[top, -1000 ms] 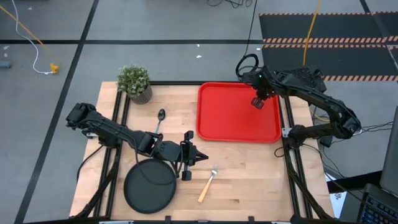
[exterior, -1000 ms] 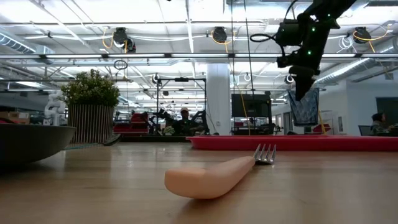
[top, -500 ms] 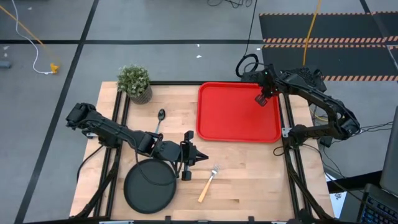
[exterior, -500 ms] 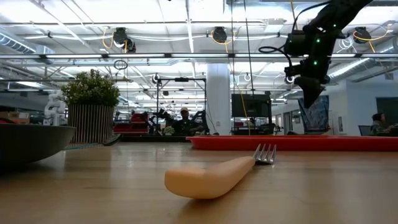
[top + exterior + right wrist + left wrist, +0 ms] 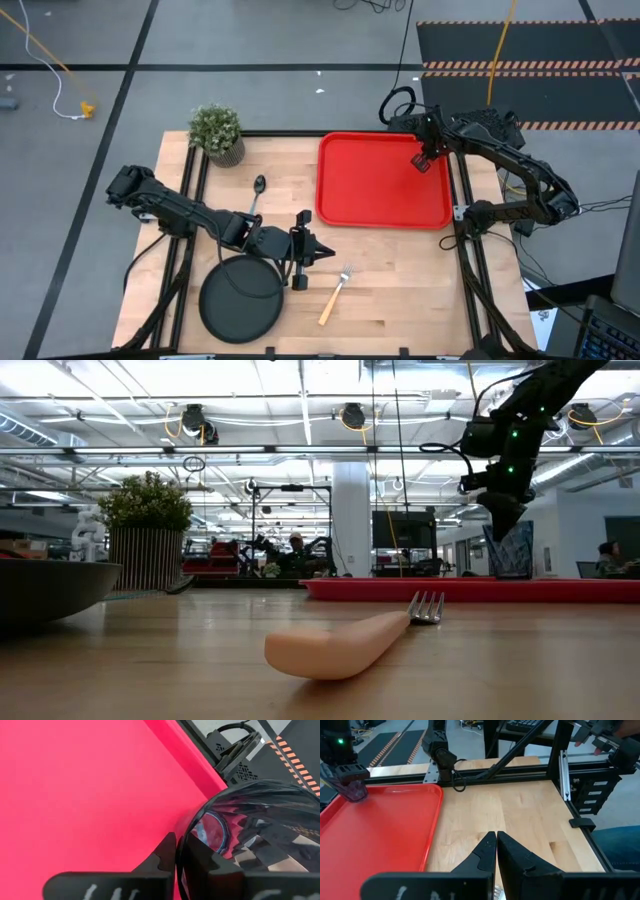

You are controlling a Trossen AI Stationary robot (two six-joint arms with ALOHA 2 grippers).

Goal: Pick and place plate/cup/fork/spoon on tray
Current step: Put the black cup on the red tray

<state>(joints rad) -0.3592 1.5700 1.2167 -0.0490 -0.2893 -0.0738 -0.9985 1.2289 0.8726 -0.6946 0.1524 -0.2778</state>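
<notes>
holding the cup (image 5: 421,160) by its rim, the right gripper (image 5: 423,157) hangs above the far right corner of the red tray (image 5: 370,195) — you can see one finger (image 5: 165,852) pressed against the cup wall in the right wrist view. the left gripper (image 5: 322,253) hangs high over the table, fingers pinched together on nothing, between the black plate (image 5: 241,297) and the fork (image 5: 334,296). the spoon (image 5: 256,193) lies near the potted plant (image 5: 217,132).
</notes>
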